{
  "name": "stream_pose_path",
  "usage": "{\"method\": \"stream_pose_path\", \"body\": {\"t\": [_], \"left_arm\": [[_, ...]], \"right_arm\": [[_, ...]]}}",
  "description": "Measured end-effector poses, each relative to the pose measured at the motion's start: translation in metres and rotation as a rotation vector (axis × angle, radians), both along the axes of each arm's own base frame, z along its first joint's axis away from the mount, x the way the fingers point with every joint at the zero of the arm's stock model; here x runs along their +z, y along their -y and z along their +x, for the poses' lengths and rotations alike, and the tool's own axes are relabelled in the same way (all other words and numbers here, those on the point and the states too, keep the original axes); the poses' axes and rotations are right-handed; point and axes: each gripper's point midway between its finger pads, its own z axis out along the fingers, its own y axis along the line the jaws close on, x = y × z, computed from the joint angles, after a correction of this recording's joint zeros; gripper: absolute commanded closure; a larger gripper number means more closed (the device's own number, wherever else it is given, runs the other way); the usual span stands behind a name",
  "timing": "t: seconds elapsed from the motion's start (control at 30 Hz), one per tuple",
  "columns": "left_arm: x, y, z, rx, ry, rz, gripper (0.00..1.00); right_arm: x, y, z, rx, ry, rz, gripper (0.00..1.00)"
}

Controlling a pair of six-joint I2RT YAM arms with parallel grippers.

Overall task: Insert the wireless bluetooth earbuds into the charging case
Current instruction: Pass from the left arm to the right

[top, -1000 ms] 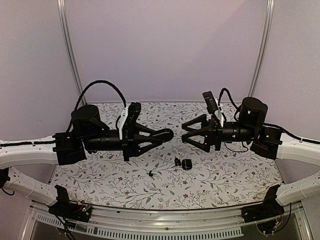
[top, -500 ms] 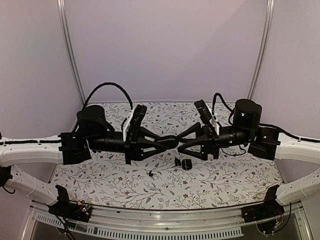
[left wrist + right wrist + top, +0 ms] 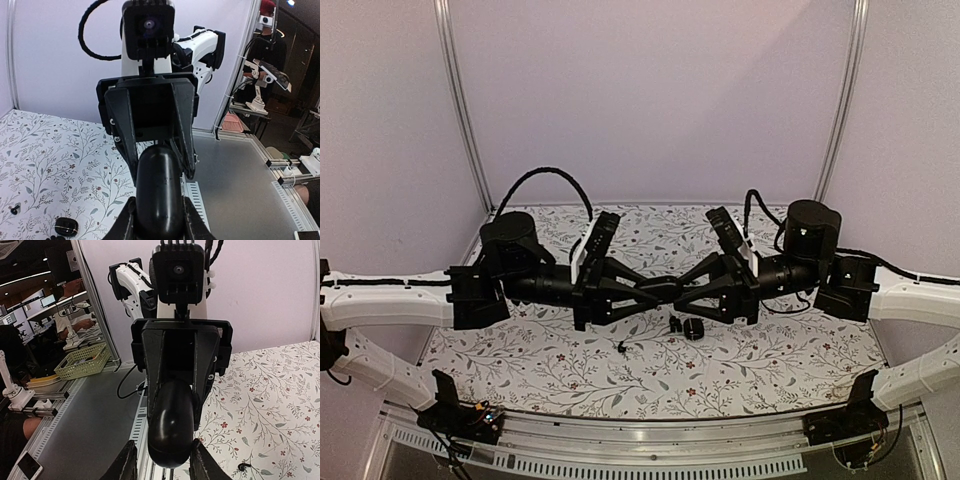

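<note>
We see the charging case (image 3: 159, 195), a smooth black pebble, held in mid-air above the middle of the flowered surface (image 3: 770, 350), with both arms meeting end to end on it. The left hand (image 3: 159, 205) pinches the near end of the case between its two fingers. The right hand (image 3: 165, 447) comes from the opposite side and has its fingers drawn in close along both flanks of the other end. We cannot tell whether they press on it or only stand beside it. The case looks shut, with no seam or gap visible to us. The earbuds are not in it. In the top view one tiny black earbud (image 3: 621, 347) lies on the surface at about 7 o'clock from the held case. Another small dark piece (image 3: 675, 323), which we take for an earbud, sits at 6 o'clock, just beside a second black case (image 3: 693, 329). We judge the earbuds to be very light, hard and glossy, so they may skate or flick away under a finger. We would take each one across its bulb or by the short stem, with the fingertips only. The rounded case may likewise slip out of a pinch, so we would hold it across its flat flanks.
</note>
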Motion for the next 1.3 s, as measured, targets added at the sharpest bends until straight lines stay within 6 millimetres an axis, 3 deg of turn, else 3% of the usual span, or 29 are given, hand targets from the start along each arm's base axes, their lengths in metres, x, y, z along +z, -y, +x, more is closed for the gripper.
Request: {"method": "stream_pose_path", "body": {"t": [0.53, 0.97, 1.3], "left_arm": [[0.0014, 0.0054, -0.002, -0.013, -0.003, -0.004, 0.95], [0.0047, 0.0063, -0.0012, -0.011, 0.002, -0.011, 0.94], [0.0075, 0.0096, -0.0017, -0.013, 0.009, -0.024, 0.94]], "right_arm": [[-0.0021, -0.0028, 0.0008, 0.003, -0.001, 0.0, 0.78], [0.0024, -0.003, 0.0014, 0.002, -0.005, 0.017, 0.69], [0.0057, -0.0048, 0.0005, 0.006, -0.008, 0.032, 0.72]]}}
